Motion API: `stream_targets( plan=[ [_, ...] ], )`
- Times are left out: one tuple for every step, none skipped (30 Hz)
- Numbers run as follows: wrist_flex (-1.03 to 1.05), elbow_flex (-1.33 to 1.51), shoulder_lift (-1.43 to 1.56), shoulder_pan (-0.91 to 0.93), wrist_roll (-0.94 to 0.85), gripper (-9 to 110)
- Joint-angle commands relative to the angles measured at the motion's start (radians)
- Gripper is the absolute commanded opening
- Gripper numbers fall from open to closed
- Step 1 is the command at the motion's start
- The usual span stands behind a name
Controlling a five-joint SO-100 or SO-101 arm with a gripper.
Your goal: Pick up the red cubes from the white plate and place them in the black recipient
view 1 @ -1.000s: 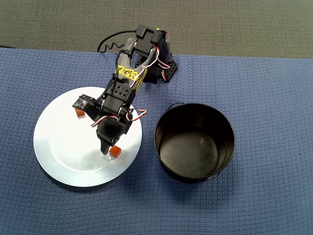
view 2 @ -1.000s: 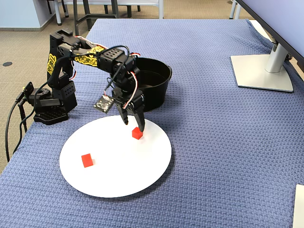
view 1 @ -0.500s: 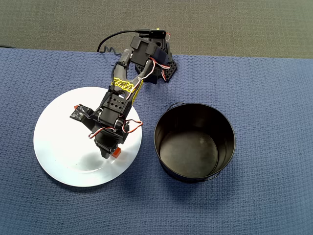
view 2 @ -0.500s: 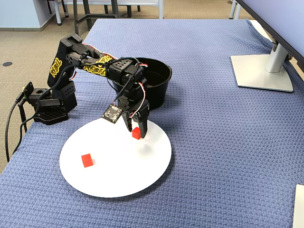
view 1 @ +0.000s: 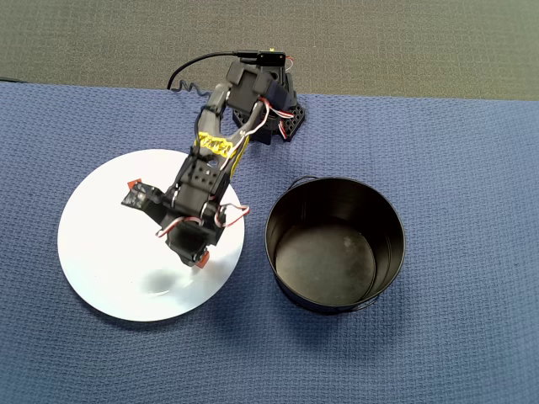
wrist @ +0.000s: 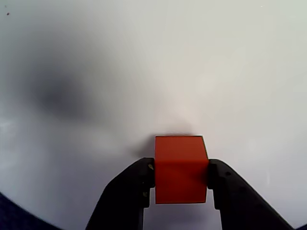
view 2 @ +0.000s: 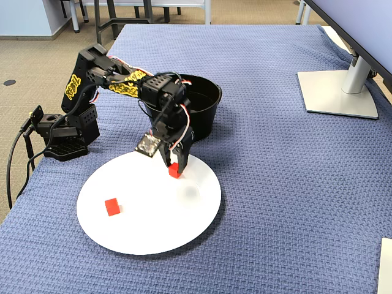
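In the wrist view one red cube (wrist: 181,168) is squeezed between my two black fingers (wrist: 129,191) over the white plate (wrist: 144,72). My gripper (wrist: 181,175) is shut on it. From overhead, the gripper (view 1: 200,257) sits near the plate's (view 1: 101,252) right edge, with only a bit of this cube (view 1: 203,260) showing. I cannot tell whether the cube touches the plate. A second red cube (view 2: 111,206) lies loose at the plate's (view 2: 147,226) left in the fixed view. The black recipient (view 1: 324,261) stands to the plate's right, with nothing inside.
A blue woven cloth covers the table. The arm's base (view 2: 61,138) is clamped at the table's left edge in the fixed view, with a cable trailing off. A monitor stand (view 2: 337,92) stands at the far right. The black pot (view 2: 205,122) stands right behind the gripper.
The gripper came down over the red cube near the plate's edge and closed on it; a second ago it was open beside the cube. The loose cube and pot stayed put.
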Motion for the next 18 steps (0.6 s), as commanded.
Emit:
stream_targets(
  plan=[
    [0.041, 0.041, 0.272, 0.008, -0.017, 0],
    [0.055, 0.052, 0.330, 0.005, -0.017, 0],
    [0.074, 0.055, 0.388, 0.000, -0.015, 0],
    [0.095, 0.054, 0.446, -0.009, -0.012, 0],
    [0.118, 0.046, 0.497, -0.023, -0.011, 0],
    [0.141, 0.034, 0.545, -0.041, -0.006, 0],
    [0.161, 0.021, 0.591, -0.064, 0.002, 0],
    [0.179, 0.006, 0.629, -0.089, 0.011, 0],
    [0.192, -0.005, 0.663, -0.121, 0.021, 0],
    [0.193, -0.008, 0.698, -0.158, 0.029, 0],
    [0.193, -0.008, 0.724, -0.201, 0.037, 0],
    [0.186, -0.002, 0.744, -0.247, 0.046, 0],
    [0.173, 0.012, 0.759, -0.298, 0.055, 0],
    [0.158, 0.031, 0.769, -0.353, 0.069, 0],
    [0.140, 0.052, 0.773, -0.413, 0.084, 0],
    [0.115, 0.080, 0.778, -0.472, 0.101, 0],
    [0.091, 0.107, 0.779, -0.534, 0.121, 0],
    [0.066, 0.133, 0.779, -0.594, 0.138, 0]
  ],
)
